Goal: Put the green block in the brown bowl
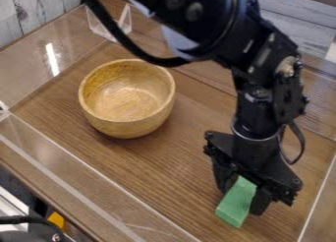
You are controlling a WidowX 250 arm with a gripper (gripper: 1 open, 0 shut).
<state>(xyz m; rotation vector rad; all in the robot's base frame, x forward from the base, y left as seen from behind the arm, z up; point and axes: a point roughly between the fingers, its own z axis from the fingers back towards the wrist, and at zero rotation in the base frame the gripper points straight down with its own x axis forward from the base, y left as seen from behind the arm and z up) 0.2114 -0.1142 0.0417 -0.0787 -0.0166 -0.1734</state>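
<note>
We see the black arm (256, 69) reaching straight down at the counter's (144, 167) near right, its jaws astride the green block (238, 203), grip uncertain; the block's long axis runs near-to-far, well right of the brown bowl (126, 96).

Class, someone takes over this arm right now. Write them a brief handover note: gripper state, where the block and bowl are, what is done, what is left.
Gripper: pointing down, jaws astride the green block; a firm grip cannot be confirmed.
Green block: on the table, near the front right.
Brown bowl: upright, empty, to the left of the block, apart from it.
Done: gripper placed at the block.
Left: secure the grip, lift, carry to the bowl, release inside.
</note>
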